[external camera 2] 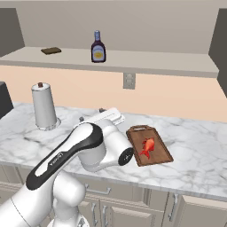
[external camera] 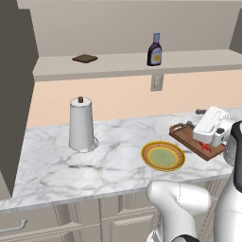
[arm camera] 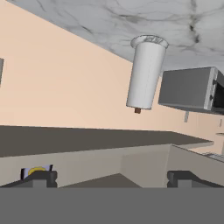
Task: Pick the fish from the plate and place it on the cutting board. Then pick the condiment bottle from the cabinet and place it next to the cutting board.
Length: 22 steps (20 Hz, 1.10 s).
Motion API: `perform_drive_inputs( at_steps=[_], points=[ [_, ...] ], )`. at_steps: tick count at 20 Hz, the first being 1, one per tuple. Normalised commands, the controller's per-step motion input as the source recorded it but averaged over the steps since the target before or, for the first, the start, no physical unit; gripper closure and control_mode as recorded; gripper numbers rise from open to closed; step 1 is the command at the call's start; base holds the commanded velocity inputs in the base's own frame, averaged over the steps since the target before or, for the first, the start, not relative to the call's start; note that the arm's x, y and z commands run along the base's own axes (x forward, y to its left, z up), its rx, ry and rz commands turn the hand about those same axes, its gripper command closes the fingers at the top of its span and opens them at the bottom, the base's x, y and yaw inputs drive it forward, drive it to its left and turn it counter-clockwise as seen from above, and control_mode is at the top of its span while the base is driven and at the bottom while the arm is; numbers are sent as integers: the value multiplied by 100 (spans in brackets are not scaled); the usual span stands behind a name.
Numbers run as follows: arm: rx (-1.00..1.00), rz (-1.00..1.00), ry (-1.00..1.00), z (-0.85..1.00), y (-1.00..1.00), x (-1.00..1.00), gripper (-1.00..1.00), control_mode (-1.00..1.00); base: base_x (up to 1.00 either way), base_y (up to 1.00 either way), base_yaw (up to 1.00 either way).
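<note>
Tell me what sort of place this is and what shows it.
A kitchen, rendered rather than real. A marble counter runs over beige drawer units, with a paper-towel roll standing on it. A cutting board holds a fish, and a condiment bottle stands on the open cabinet ledge above.

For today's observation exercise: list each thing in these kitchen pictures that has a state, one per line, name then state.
fish: lying on the board, released
board: flat on the counter, holds the fish
plate: empty, on the counter
bottle: upright on the shelf, capped
gripper: open, holds nothing
paper-towel roll: upright on its stand
</note>
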Motion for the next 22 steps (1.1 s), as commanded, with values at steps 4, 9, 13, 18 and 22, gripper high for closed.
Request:
perform_drive_inputs(
  at_steps=[4,9,13,18,22],
  points=[
    [0,-4,0,28,1,0,-100,-100,0,0,0],
    [0,-4,1,31,0,0,-100,-100,0,0,0],
    [0,-5,1,35,0,0,-100,-100,0,0,0],
    [0,-4,0,30,0,0,-100,-100,0,0,0],
    [0,-3,0,24,0,0,-100,-100,0,0,0]
  ],
)
